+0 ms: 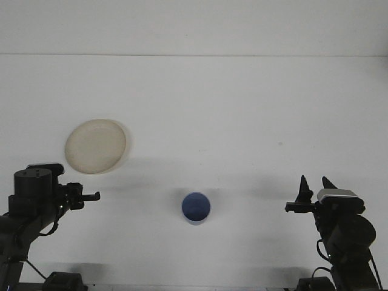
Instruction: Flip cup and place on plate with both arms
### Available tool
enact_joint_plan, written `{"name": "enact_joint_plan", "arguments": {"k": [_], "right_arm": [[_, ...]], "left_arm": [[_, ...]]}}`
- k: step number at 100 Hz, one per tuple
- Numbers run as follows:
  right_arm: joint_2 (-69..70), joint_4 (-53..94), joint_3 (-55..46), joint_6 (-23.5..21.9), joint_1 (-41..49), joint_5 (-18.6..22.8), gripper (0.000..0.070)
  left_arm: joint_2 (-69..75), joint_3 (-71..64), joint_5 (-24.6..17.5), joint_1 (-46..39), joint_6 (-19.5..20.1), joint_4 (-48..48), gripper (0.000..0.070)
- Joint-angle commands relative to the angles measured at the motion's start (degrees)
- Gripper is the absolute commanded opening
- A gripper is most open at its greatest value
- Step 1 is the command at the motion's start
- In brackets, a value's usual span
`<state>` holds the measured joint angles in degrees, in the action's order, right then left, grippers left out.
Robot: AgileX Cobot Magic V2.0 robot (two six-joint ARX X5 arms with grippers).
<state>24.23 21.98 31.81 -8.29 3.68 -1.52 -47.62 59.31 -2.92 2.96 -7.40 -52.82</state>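
A small blue round cup (196,208) stands on the white tabletop (242,121) in the lower middle of the frame, its top face a flat blue disc ringed by a paler rim; whether that face is the base or the inside cannot be told from this view. Nothing touches it. Up and to the left, well apart from the cup, lies a shallow round cream-coloured plate (96,146), bare, in the left half of the frame.

The left claw (85,196) sits at the lower left, below the plate and level with the cup, its dark tips pointing right toward the cup; whether it is released or clenched cannot be told. The right claw (315,189) sits at the lower right, well apart from the cup, its two pointed black fingers (304,188) standing upward with a gap between them, released and grasping nothing.
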Motion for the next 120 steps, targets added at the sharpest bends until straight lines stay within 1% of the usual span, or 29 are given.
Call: {"name": "enact_joint_plan", "arguments": {"k": [1, 15, 21, 25, 28, 40, 43, 46, 62, 76, 82, 101, 120], "right_arm": [[0.09, -0.52, 0.04, 0.66, 0.04, 0.02, 0.0375], [0.09, -0.52, 0.04, 0.63, 0.04, 0.02, 0.0375], [0.09, -0.52, 0.04, 0.66, 0.04, 0.02, 0.0375], [0.09, -0.52, 0.04, 0.63, 0.04, 0.02, 0.0375], [0.09, -0.52, 0.04, 0.66, 0.04, 0.02, 0.0375], [0.09, -0.52, 0.04, 0.63, 0.04, 0.02, 0.0375], [0.09, -0.55, 0.04, 0.63, 0.04, 0.02, 0.0375], [0.09, -0.52, 0.04, 0.63, 0.04, 0.02, 0.0375], [0.09, -0.52, 0.04, 0.63, 0.04, 0.02, 0.0375], [0.09, -0.52, 0.04, 0.66, 0.04, 0.02, 0.0375], [0.09, -0.52, 0.04, 0.66, 0.04, 0.02, 0.0375], [0.09, -0.52, 0.04, 0.63, 0.04, 0.04, 0.0375], [0.09, -0.52, 0.04, 0.63, 0.04, 0.04, 0.0375]], "left_arm": [[-0.24, 1.2, -0.09, 0.02, 0.72, 0.28, 0.0011], [0.13, 1.2, -0.09, 0.0, 0.96, 0.42, 0.0012], [0.26, 1.2, -0.09, 0.0, 0.92, 0.37, 0.0019], [0.28, 1.2, -0.09, 0.02, 0.9, 0.33, 0.0039], [0.31, 1.2, -0.09, 0.0, 0.87, 0.31, 0.0085], [0.48, 1.2, -0.11, 0.0, 0.66, 0.28, 0.0363], [0.55, 1.2, -0.11, 0.02, 0.68, 0.26, 0.0407], [0.57, 1.2, -0.11, 0.02, 0.7, 0.2, 0.0433], [0.52, 1.2, -0.24, 0.07, 0.98, -0.98, 0.0435], [-0.31, 1.84, -3.17, 1.03, 2.08, -2.67, 0.0435], [-1.33, 2.91, -3.43, 2.38, 2.12, -3.65, 0.0435], [-7.17, 8.74, -3.37, 9.9, 2.01, -6.27, 0.0435], [-16.2, 15.72, -2.91, 19.85, 1.95, -6.03, 0.0435]]}}
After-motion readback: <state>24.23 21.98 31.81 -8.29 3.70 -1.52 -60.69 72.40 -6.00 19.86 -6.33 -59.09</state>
